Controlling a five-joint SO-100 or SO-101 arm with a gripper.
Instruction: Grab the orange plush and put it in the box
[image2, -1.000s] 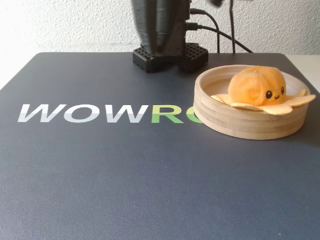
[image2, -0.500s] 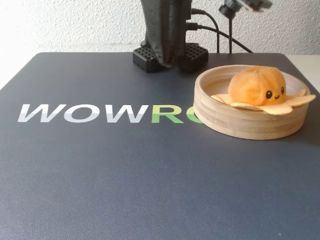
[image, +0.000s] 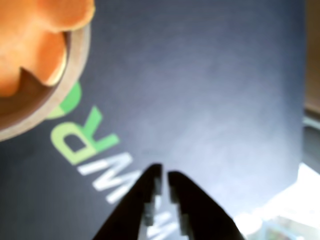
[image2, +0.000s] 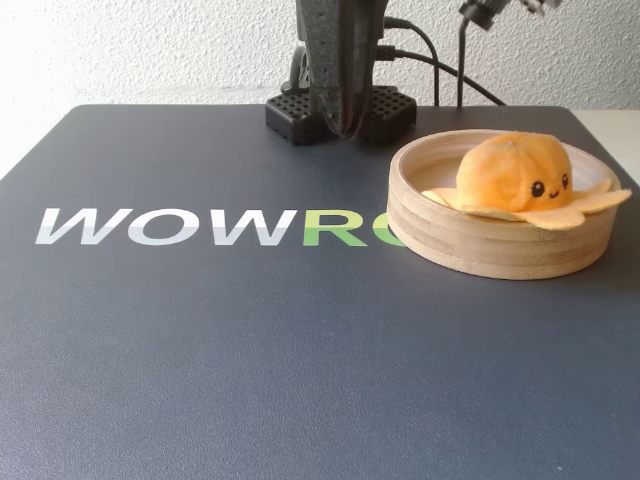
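- Wrist view: gripper (image: 164, 172), dark, entering from the bottom edge; fingers nearly pressed together with a thin slit between the tips, holding nothing. Beneath it, a dark mat (image: 210, 100) with green and white lettering. Orange plush (image: 30, 45) at top left (blurred), lying inside the box (image: 75, 70), whose pale rim curves round it.
- Fixed view: box (image2: 480, 245), round, light wood, on the mat (image2: 250, 350) at right, covering the end of the lettering (image2: 200, 226). Orange plush (image2: 515, 175) upright within, tentacles draped over the rim. Gripper (image2: 345, 130) hangs well behind, pointing down above the mat; arm base (image2: 335, 115) at rear.

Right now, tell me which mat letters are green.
The R and the letter after it, half hidden behind the box; W, O, W are white-grey.
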